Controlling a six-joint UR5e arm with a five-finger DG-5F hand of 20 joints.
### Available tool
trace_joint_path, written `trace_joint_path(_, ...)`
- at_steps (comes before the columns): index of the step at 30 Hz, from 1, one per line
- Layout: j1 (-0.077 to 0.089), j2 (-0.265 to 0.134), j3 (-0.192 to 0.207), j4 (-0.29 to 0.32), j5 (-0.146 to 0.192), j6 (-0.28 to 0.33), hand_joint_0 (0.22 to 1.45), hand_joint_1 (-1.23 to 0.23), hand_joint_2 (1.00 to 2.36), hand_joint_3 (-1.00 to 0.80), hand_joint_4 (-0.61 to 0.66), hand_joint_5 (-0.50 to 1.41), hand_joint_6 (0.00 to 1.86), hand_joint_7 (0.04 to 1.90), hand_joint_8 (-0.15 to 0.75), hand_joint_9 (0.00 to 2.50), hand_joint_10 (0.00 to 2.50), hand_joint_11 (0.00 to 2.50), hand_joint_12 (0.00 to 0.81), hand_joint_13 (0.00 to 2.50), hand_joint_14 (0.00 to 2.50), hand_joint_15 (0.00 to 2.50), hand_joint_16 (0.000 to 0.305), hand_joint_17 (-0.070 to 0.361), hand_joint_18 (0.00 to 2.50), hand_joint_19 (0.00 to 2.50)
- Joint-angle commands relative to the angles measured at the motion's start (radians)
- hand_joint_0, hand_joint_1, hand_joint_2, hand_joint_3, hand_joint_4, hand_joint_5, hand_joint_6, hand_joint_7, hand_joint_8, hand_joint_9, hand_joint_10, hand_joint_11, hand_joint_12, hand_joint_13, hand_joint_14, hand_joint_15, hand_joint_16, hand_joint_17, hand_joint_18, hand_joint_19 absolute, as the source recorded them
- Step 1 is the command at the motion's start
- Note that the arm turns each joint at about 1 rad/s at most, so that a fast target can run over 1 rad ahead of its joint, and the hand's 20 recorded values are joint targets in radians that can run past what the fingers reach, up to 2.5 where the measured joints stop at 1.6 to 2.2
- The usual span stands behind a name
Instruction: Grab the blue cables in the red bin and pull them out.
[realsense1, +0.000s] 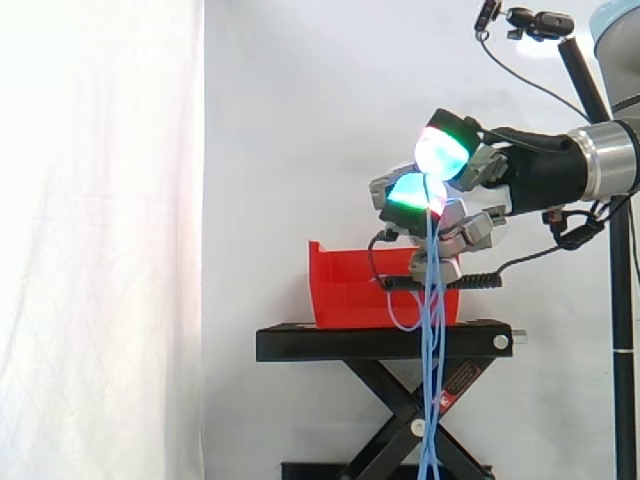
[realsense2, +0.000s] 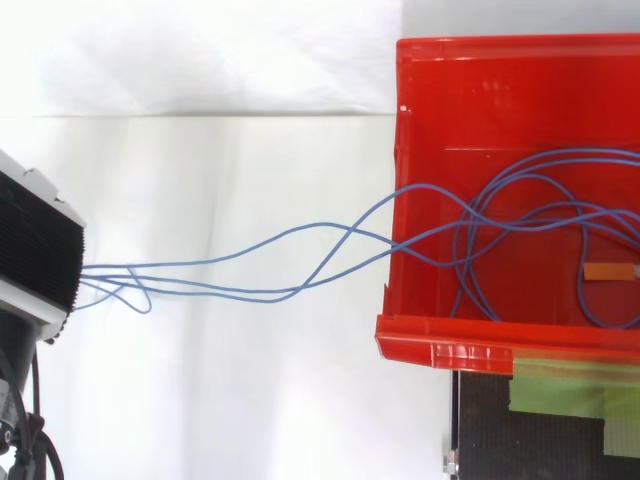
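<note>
- Blue cables (realsense1: 433, 300): several thin strands, gripped at the top by the hand (realsense1: 455, 185) and hanging straight down past the front of the red bin (realsense1: 345, 290) and the black stand (realsense1: 380, 343) to the bottom edge of the side view.
- One strand makes a small loop against the bin's front wall.
- Hand: clenched on the cables, the strands pinched under the glowing green-cyan fingertips (realsense1: 445, 150). It sits out in front of the bin, well away from it.
- Top view: the cables (realsense2: 110, 270) run from a black ribbed block (realsense2: 35, 250) at the left edge, cross the white floor, pass over the bin's left wall (realsense2: 398, 140) and coil loosely inside the bin.
- Labels: a small orange tag (realsense2: 610, 271) sits on a strand inside the bin; no writing legible on it.
- Red-and-white sticker (realsense1: 455, 385) on the stand's scissor leg; print too small to read.
- Green tape (realsense2: 575, 385) lies on the stand top just beside the bin's rim.
</note>
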Motion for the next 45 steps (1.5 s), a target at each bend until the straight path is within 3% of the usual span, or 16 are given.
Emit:
trace_joint_path(1, 0.001, 0.000, 0.000, -0.001, 0.000, 0.000, 0.95, -0.91, 1.00, -1.00, -0.06, 0.60, 1.17, 0.53, 0.149, 1.36, 0.00, 2.00, 0.270, 1.52, 0.31, 1.83, 0.047, 0.106, 1.03, 1.05)
trace_joint_path(34, 0.001, 0.000, 0.000, 0.001, 0.000, -0.002, 0.95, -0.92, 1.00, -1.00, -0.07, 0.61, 1.16, 0.54, 0.152, 1.37, 0.01, 1.99, 0.268, 1.51, 0.29, 1.84, 0.048, 0.107, 1.03, 1.05)
trace_joint_path(45, 0.000, 0.000, 0.000, 0.001, 0.000, 0.000, 0.95, -0.92, 1.00, -1.00, -0.08, 0.61, 1.15, 0.55, 0.133, 1.37, 0.01, 1.89, 0.261, 1.52, 0.27, 1.85, 0.046, 0.104, 1.04, 1.06)
